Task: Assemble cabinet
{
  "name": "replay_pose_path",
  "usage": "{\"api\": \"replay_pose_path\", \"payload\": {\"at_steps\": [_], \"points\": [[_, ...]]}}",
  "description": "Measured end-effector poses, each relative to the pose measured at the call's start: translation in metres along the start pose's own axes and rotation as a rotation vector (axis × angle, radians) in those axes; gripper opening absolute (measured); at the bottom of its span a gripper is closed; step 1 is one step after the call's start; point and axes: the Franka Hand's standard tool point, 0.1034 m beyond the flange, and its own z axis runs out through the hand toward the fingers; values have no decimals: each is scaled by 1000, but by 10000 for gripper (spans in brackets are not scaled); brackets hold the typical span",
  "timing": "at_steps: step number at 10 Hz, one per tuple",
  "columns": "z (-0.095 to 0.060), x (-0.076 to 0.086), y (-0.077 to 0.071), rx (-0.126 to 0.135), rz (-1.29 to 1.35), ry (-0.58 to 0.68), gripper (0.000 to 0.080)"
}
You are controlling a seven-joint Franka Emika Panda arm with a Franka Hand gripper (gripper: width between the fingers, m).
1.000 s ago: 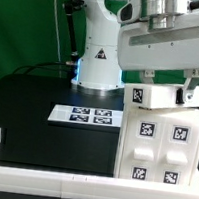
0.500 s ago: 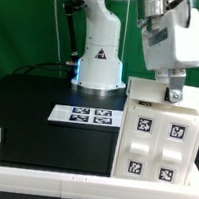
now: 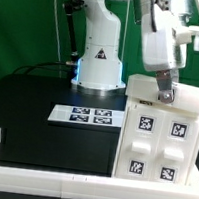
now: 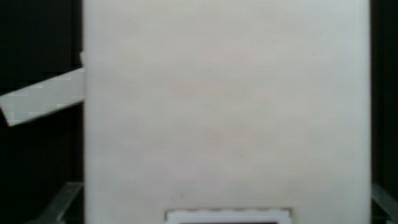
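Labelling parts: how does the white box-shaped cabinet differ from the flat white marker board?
The white box-shaped cabinet stands tall; the marker board lies thin and flat. The cabinet's tags sit apart on raised blocks; the board's cluster together. Both are white, tagged.

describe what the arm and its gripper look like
The arm is white with rounded segments and a blue light at its base; black cables run beside it. The gripper has a boxy white-grey body ending in small silver-grey metal jaws.

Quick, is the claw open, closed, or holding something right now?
Claw: holding something; it sits at the top of the white plastic box-shaped cabinet.
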Motion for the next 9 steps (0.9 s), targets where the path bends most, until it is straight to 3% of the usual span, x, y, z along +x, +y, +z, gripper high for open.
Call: {"api": "replay_pose_path", "payload": {"at_steps": [1, 2, 3, 4, 5, 8, 9], "points": [[0, -1, 0, 0, -1, -2, 546], [0, -1, 0, 0, -15, -3, 653], [-4, -1, 0, 5, -37, -10, 653], [-10, -2, 1, 10, -37, -25, 757], [-16, -4, 0, 16, -35, -38, 790], [-15, -4, 1, 14, -68, -42, 798], [-15, -4, 3, -12, -157, -40, 797]]}}
